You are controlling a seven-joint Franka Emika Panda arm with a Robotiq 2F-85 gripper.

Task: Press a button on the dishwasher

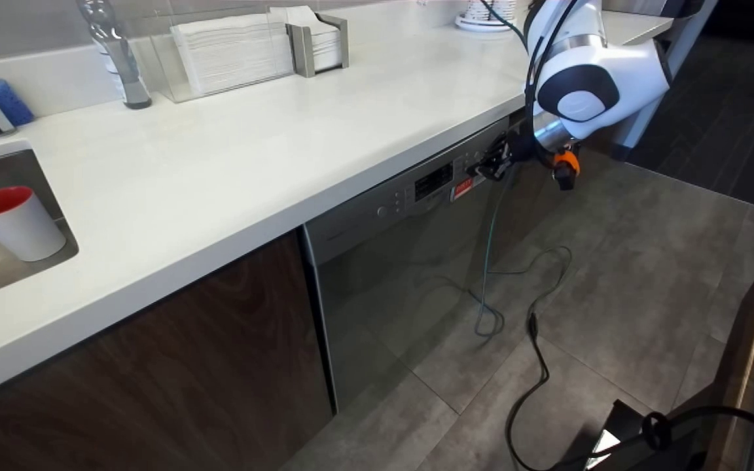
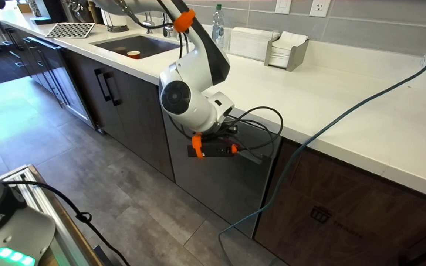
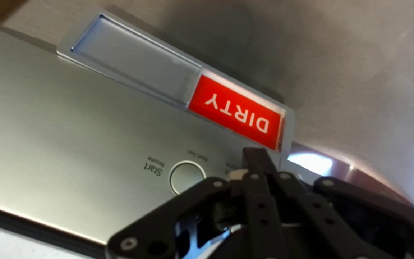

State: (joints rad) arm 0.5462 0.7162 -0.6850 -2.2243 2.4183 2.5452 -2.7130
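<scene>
The dishwasher [image 1: 390, 294] is a grey steel front under the counter; its panel has a dark display [image 1: 434, 181] and several small round buttons. It also shows in an exterior view [image 2: 213, 188] and fills the left of the wrist view [image 3: 81, 133]. A round Start button [image 3: 187, 176] is partly covered by my gripper [image 3: 259, 154]. The gripper's fingers are shut together with nothing seen between them. The fingertips are close to the panel, right of the Start button in the wrist view; contact cannot be told. In an exterior view the gripper [image 1: 482, 171] is at the panel's right part.
A red DIRTY sign [image 3: 235, 109] sits on the panel beside the fingertips. The white counter edge [image 1: 220, 265] overhangs the dishwasher. Dark wooden cabinet doors [image 1: 154, 366] flank it. A cable [image 2: 290, 162] hangs across the counter front. A cup [image 1: 17, 222] lies in the sink.
</scene>
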